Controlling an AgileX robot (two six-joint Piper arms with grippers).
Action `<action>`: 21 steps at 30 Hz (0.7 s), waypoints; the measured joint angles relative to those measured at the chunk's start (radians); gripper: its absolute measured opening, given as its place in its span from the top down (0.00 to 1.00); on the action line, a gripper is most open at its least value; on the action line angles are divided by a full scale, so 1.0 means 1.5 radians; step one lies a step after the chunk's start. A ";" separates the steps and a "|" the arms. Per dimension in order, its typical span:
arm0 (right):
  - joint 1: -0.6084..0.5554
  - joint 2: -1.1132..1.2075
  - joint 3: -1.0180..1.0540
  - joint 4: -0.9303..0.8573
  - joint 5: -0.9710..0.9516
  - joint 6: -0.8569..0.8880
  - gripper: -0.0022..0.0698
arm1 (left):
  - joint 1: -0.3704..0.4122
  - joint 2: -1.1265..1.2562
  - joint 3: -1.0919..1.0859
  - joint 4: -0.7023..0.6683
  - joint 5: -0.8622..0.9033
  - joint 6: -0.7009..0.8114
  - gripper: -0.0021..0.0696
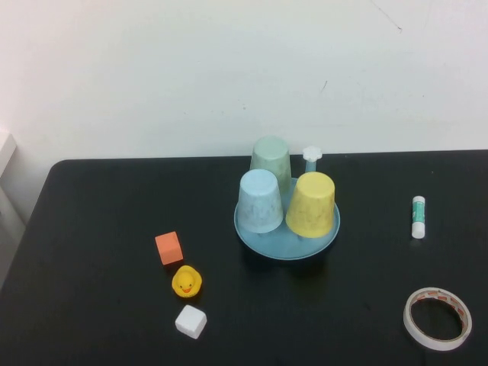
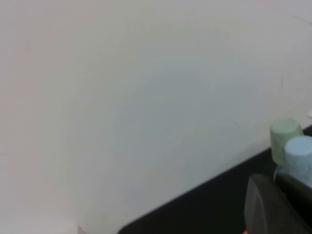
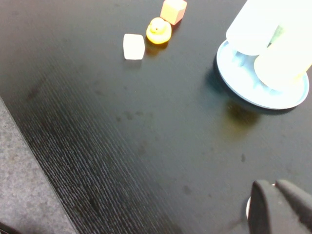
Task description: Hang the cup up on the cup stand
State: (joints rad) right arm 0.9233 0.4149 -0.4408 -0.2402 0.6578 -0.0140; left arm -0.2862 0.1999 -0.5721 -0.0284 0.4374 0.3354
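The yellow cup [image 1: 312, 203] sits upside down on the front right of the teal cup stand [image 1: 255, 232], over a post. It looks washed out in the right wrist view [image 3: 285, 63]. A light blue cup [image 1: 260, 200] and a pale green cup [image 1: 271, 159] are also upside down on the stand. One bare post with a white knob [image 1: 312, 155] stands at the back. Neither arm shows in the high view. My left gripper [image 2: 275, 195] is shut and empty, off to the left of the stand. My right gripper [image 3: 274, 195] is shut and empty, over the table's right front.
An orange cube [image 1: 168, 248], a yellow rubber duck [image 1: 186, 281] and a white cube [image 1: 191, 321] lie front left of the stand. A glue stick [image 1: 418, 216] lies at the right. A tape roll [image 1: 437, 318] lies at the front right.
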 joint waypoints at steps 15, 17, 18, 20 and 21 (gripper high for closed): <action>0.000 0.000 0.000 0.001 0.000 0.000 0.97 | 0.005 -0.005 0.151 0.059 -0.072 -0.003 0.97; 0.000 0.000 0.000 0.001 0.000 0.000 0.97 | 0.023 -0.021 0.189 0.043 -0.113 -0.010 0.97; 0.000 0.000 0.000 0.001 0.000 0.000 0.97 | 0.036 -0.033 0.212 0.028 -0.138 -0.016 0.97; 0.000 0.000 0.000 0.001 0.000 0.000 0.97 | 0.065 -0.065 0.262 0.006 -0.189 -0.024 0.97; 0.000 0.000 0.000 0.001 0.000 0.000 0.97 | 0.076 -0.082 0.287 0.001 -0.213 -0.027 0.97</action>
State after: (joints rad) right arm 0.9233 0.4149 -0.4408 -0.2385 0.6578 -0.0140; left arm -0.1716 0.0769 -0.1421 -0.0265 0.1181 0.2957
